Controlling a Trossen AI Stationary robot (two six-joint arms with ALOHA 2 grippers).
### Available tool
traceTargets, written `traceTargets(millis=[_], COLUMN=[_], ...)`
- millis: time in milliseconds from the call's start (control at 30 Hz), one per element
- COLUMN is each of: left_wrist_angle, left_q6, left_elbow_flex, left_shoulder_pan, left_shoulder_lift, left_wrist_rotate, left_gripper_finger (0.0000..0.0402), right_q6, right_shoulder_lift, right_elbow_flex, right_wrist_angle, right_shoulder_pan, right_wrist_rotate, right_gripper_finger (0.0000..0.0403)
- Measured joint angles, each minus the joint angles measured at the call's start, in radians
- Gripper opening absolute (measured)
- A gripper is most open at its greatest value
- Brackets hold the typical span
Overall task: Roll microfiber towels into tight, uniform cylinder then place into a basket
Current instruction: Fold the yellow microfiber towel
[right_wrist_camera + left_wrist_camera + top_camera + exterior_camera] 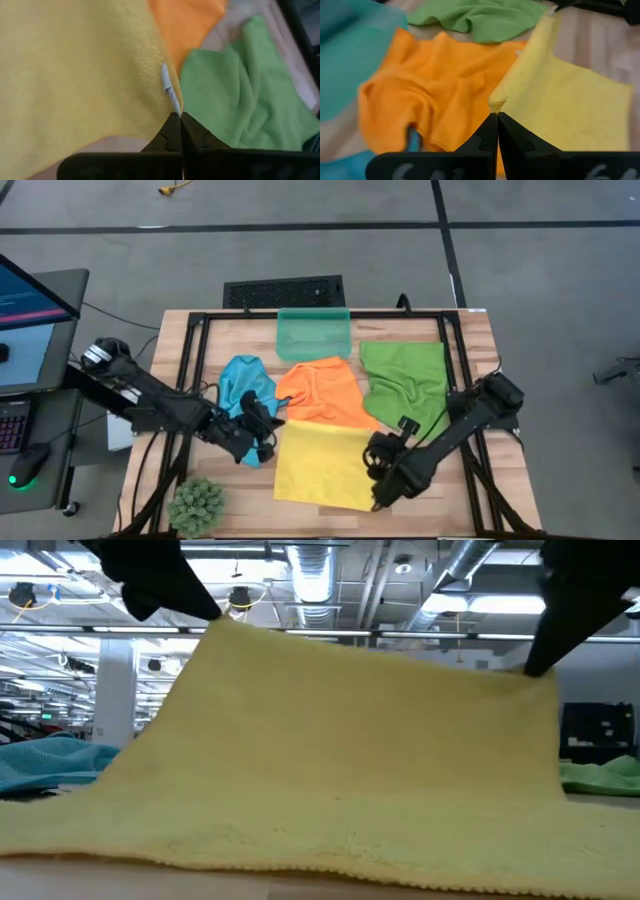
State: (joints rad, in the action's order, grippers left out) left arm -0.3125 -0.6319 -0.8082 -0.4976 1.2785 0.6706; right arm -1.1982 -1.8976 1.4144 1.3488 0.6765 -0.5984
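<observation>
Seen from above, my left gripper [268, 423] and right gripper [375, 460] sit at centre frame and lower right of centre, each pinched fully shut on a corner of the yellow towel [322, 466], which spreads across the lower middle of the wooden table [470, 330]. In the left wrist view my fingers [490, 135] meet in a closed point on the yellow corner [496, 104]; in the right wrist view the closed fingers [175, 131] clamp the hem beside a small pale tag [169, 89]. From table height the lifted yellow cloth [340, 760] fills just over half the frame like a tent, hiding the basket and the orange towel; only slivers of the blue towel [50, 765] at the left edge and the green towel [605, 775] at the right edge show, and my arms are cut off at the top corners. From above, the orange towel [322, 390] lies crumpled at centre, its lower edge touching the yellow one; the blue towel [245, 385] is partly covered by my left arm; the green towel [405, 380] lies right of centre. The teal basket [314, 333] stands at the upper middle of the table, with a black grated rectangle [284, 291] just above it. A small green plant [197, 505] sits at lower left.
</observation>
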Motion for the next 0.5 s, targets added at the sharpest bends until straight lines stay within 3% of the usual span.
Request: traceTargets(millis=[367, 500], left_wrist_angle=[-0.102, -0.165], left_q6=[0.066, 0.063], left_elbow_flex=[0.0, 0.0], left_shoulder_pan=[0.094, 0.115], left_shoulder_lift=[0.0, 0.0], left_wrist_rotate=[-0.021, -0.047], left_gripper_finger=[0.0001, 0.002], right_q6=[0.176, 0.221], right_shoulder_lift=[-0.112, -0.122], right_elbow_flex=[0.0, -0.001], right_wrist_angle=[-0.022, -0.027], right_shoulder_pan=[-0.124, -0.146], right_wrist_rotate=[-0.008, -0.002], right_gripper_finger=[0.0009, 0.0016])
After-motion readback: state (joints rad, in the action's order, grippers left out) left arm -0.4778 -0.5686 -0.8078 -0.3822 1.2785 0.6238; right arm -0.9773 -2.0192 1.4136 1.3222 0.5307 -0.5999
